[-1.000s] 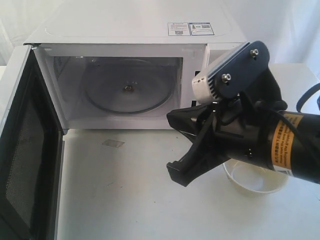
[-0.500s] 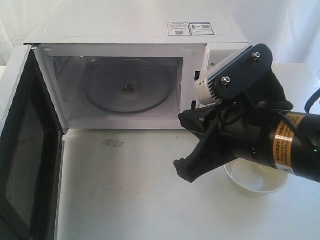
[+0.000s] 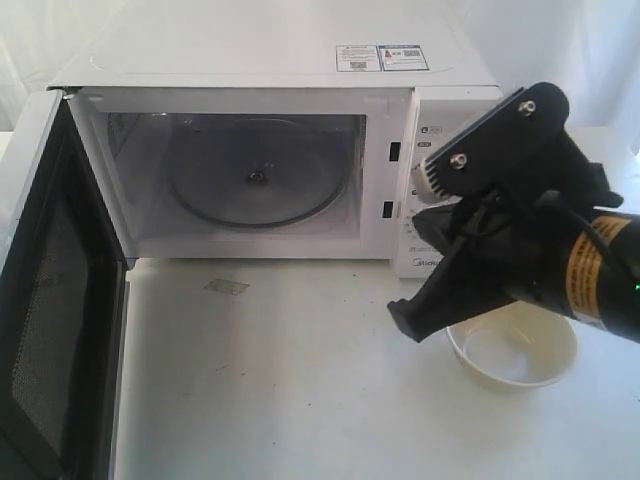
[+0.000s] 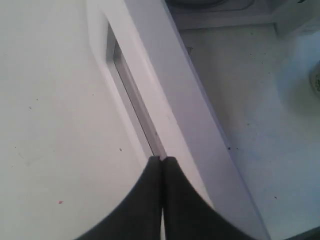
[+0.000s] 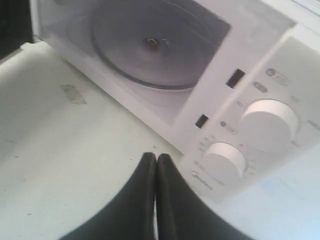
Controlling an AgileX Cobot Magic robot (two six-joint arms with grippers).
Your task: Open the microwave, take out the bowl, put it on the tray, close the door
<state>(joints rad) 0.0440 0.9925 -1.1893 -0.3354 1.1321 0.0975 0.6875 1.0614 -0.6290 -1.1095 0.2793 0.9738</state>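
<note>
The white microwave [image 3: 270, 60] stands at the back, its cavity empty apart from the glass turntable [image 3: 255, 185]. Its door [image 3: 50, 300] is swung wide open at the left. The cream bowl [image 3: 520, 360] sits on the white surface in front of the knob panel [image 5: 260, 125]. My right gripper [image 3: 410, 325] hangs shut and empty just above and left of the bowl, without touching it; in the right wrist view the right gripper [image 5: 156, 157] points at the microwave's front. The left gripper [image 4: 161, 160] is shut and empty, right by the door's white edge [image 4: 165, 90]. No tray can be made out.
A small patch of clear tape [image 3: 226, 287] lies on the white tabletop [image 3: 280, 380] in front of the cavity. The open door juts forward along the table's left side. The right arm's black body [image 3: 560, 260] hides part of the knob panel.
My right gripper has drawn back to the right, uncovering the microwave's control panel. The bowl and the door have not moved.
</note>
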